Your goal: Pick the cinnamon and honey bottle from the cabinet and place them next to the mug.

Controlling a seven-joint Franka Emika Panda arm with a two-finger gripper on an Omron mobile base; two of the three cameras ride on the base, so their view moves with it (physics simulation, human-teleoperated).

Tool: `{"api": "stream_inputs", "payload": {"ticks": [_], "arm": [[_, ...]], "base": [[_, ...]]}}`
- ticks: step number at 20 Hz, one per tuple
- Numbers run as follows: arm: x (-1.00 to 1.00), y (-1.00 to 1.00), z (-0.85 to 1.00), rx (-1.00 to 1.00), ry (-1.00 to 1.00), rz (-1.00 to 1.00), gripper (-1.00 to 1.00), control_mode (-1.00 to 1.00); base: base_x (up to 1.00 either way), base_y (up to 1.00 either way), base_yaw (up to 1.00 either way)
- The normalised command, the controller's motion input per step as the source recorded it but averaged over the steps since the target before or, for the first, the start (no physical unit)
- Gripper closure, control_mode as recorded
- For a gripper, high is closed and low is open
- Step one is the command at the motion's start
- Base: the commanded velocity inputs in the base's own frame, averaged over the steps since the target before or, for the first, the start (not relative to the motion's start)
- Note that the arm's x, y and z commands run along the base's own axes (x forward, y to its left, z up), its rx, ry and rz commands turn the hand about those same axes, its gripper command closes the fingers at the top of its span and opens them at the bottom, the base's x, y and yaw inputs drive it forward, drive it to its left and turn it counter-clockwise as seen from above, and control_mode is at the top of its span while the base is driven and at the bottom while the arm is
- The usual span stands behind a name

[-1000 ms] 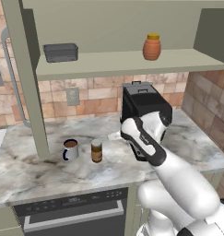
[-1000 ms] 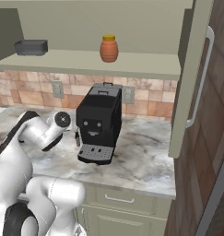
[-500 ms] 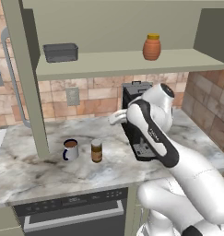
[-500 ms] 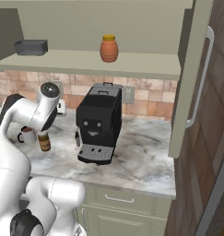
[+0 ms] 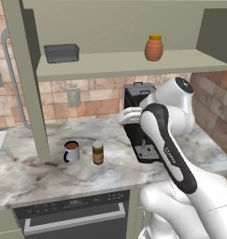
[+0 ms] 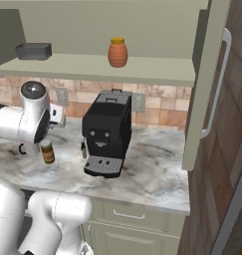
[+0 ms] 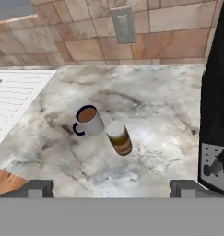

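- Gripper (image 7: 111,188): fingertips sit far apart at the bottom of the hand view, nothing between them. Wide open, holding nothing.
- It hangs above the counter (image 7: 145,115), looking down and forward at the tile wall.
- Cinnamon (image 7: 119,137) is just ahead of and below the gripper, upright on the counter, almost centred between the fingers.
- Mug (image 7: 89,120) is just beyond it and to its left in the hand view, close beside the jar, maybe touching; can't tell. Handle points away from the jar.
- So the cinnamon looks done. My read: the honey bottle is next.
- Honey bottle (image 5: 153,47) is well above the gripper and off to the right, on the shelf of the cabinet (image 5: 133,63).
- Coffee machine (image 6: 105,132) stands right beside the gripper, on the way up.
- Risks:
  - Wrist or forearm clipping the coffee machine or the shelf edge on the way up.
  - The bottle is bulbous; a grasp off its widest part could let it slip or tip.
  - A low sweep near the counter could knock the cinnamon over or bump the mug.
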Motion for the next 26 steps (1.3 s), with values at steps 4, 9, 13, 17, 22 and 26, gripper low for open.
{"api": "stream_inputs", "payload": {"ticks": [4,9,13,17,22,26], "arm": [[-0.46,-0.49,0.42,0.0,0.0,-0.19,-1.0,-1.0],[-0.08,-0.64,0.72,0.0,0.0,-0.19,-1.0,-1.0],[0.0,-0.66,0.81,0.0,0.0,-0.06,-1.0,-1.0],[0.0,-0.78,0.77,0.0,0.0,0.0,-1.0,-1.0],[0.01,-0.78,0.78,-0.01,0.0,0.0,-1.0,-1.0],[0.39,-0.45,0.31,-0.03,0.0,0.0,-1.0,-1.0]], "base": [[0.0,0.0,0.0],[0.0,0.0,0.0],[0.0,0.0,0.0],[0.0,0.0,0.0],[0.0,0.0,0.0],[0.0,0.0,0.0]]}}
